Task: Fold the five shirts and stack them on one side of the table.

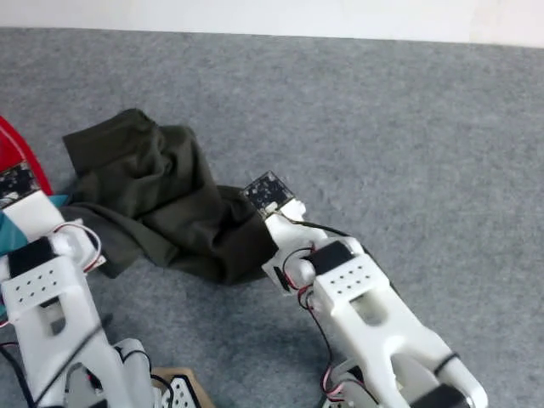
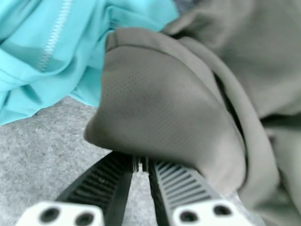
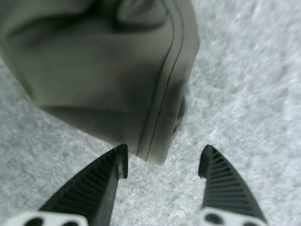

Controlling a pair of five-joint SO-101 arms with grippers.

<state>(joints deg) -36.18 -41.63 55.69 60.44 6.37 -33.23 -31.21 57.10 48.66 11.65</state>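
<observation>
From the high view, the olive shirt (image 1: pixel 161 200) lies crumpled on the table (image 1: pixel 408 127), toward 9 o'clock of centre. In the left wrist view, the left gripper (image 2: pixel 139 165) is pressed together on the very edge of a fold, beside a teal shirt (image 2: pixel 42 56); so thin a pinch could slip. In the right wrist view, the right gripper (image 3: pixel 162 162) stands apart, with a hem corner just ahead; closing now might miss it.
</observation>
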